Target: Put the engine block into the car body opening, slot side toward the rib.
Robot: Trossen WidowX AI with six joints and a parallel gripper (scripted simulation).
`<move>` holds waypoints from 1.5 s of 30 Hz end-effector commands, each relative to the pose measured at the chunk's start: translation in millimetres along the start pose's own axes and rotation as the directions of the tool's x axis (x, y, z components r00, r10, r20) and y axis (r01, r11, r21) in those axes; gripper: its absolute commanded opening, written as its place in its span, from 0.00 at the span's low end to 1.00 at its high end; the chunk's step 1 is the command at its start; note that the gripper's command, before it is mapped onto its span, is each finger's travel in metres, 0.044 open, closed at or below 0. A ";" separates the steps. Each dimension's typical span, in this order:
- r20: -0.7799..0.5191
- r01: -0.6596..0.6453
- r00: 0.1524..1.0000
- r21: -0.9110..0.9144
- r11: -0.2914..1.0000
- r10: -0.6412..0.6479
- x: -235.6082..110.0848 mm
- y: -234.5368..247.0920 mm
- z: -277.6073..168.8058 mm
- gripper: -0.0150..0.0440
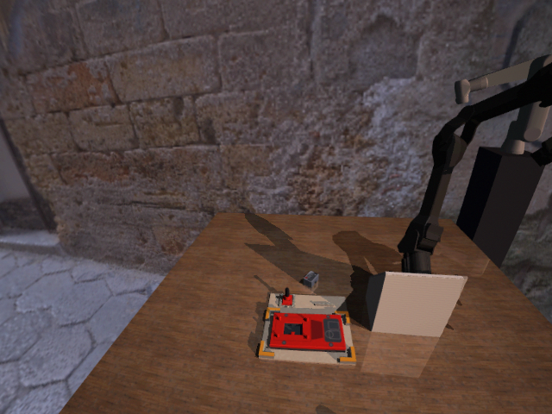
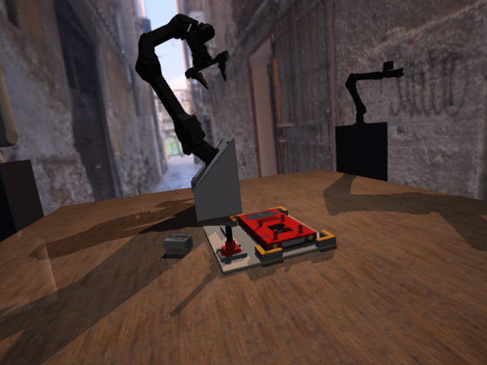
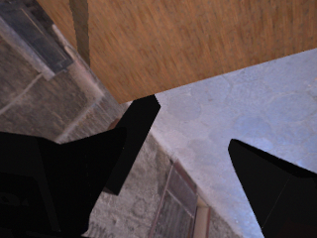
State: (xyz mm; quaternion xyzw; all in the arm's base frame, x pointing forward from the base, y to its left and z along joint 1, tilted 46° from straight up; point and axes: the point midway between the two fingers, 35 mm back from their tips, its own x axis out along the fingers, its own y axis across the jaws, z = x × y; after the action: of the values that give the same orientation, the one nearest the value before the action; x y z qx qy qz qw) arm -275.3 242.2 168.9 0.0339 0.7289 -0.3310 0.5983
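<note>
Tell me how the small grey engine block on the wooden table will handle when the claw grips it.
The small grey boxy engine block looks rigid, so it probably won't flex. It sits flat with flat sides, so rolling seems unlikely. Being small, it may slide or twist if gripped off-centre. The open claw is high above it, holding nothing.

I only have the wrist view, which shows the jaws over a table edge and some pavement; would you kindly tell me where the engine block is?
Observer: The engine block lies on the table, apart from the car body, on the side of the fixture where the red post stands.
Operator: Thank you. How do the jaws stand relative to it?
Observer: They hang high above the table, spread open and holding nothing, well clear of both the block and the car body.
</note>
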 end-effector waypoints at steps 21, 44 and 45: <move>-0.017 -0.258 0.962 -0.377 0.890 0.272 -47.0 175.6 99.9 1.00; 0.181 -0.178 0.890 -0.705 0.686 0.417 -72.4 271.3 317.0 1.00; 0.190 -0.161 0.889 -0.721 0.674 0.416 -72.0 271.5 326.7 1.00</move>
State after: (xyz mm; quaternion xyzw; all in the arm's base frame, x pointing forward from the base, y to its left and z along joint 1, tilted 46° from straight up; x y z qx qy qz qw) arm 113.3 325.2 97.0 -0.0926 0.6831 0.0443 0.7230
